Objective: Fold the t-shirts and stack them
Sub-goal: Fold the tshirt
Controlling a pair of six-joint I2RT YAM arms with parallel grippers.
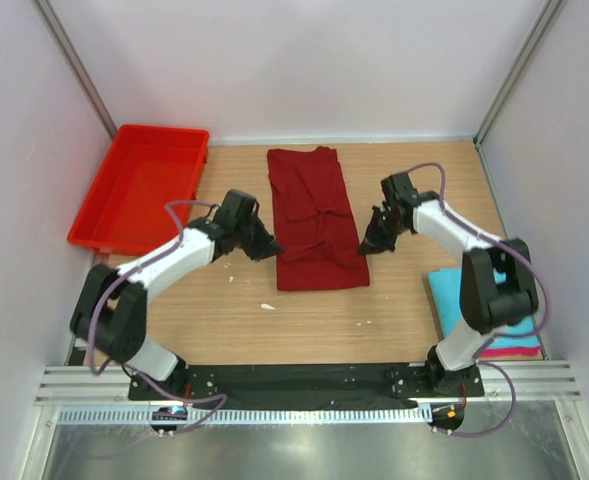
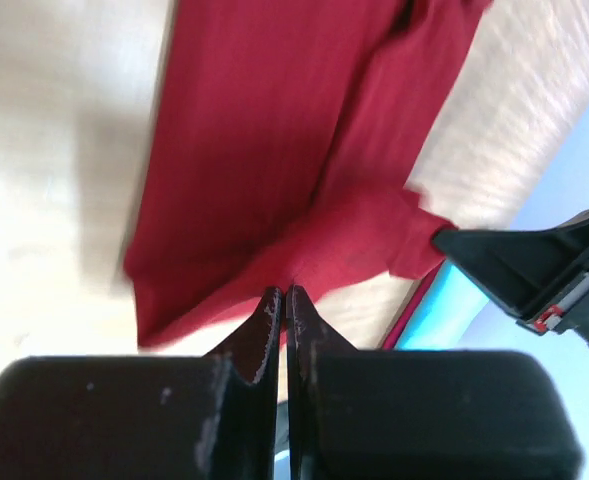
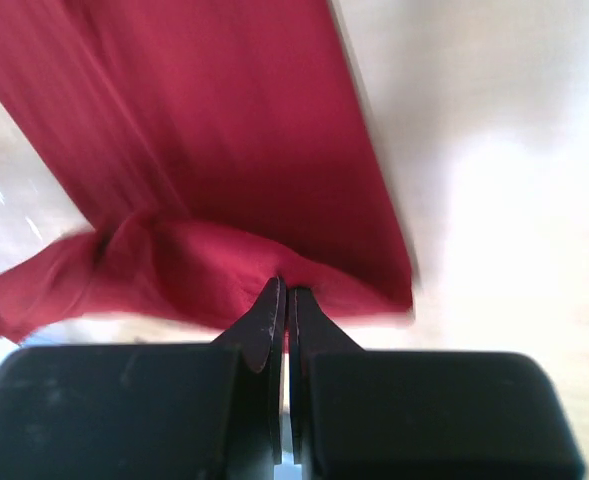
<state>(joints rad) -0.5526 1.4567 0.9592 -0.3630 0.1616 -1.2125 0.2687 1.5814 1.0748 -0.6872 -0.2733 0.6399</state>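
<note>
The dark maroon t-shirt point(image 1: 314, 215) lies in the middle of the table as a long strip running front to back. My left gripper point(image 1: 271, 248) is shut on its left edge near the front; the left wrist view shows the closed tips point(image 2: 284, 292) pinching the maroon cloth point(image 2: 274, 150). My right gripper point(image 1: 368, 244) is shut on its right edge near the front; the right wrist view shows the closed tips point(image 3: 282, 290) pinching a raised fold of the cloth point(image 3: 214, 130). The folded turquoise t-shirt point(image 1: 446, 292) lies on the pink t-shirt point(image 1: 509, 349) at the right, partly hidden by the right arm.
A bright red plastic tray point(image 1: 139, 190) stands at the back left. Small white scraps point(image 1: 267, 306) lie on the wood in front of the shirt. White walls enclose the table on three sides. The right gripper point(image 2: 539, 270) shows in the left wrist view.
</note>
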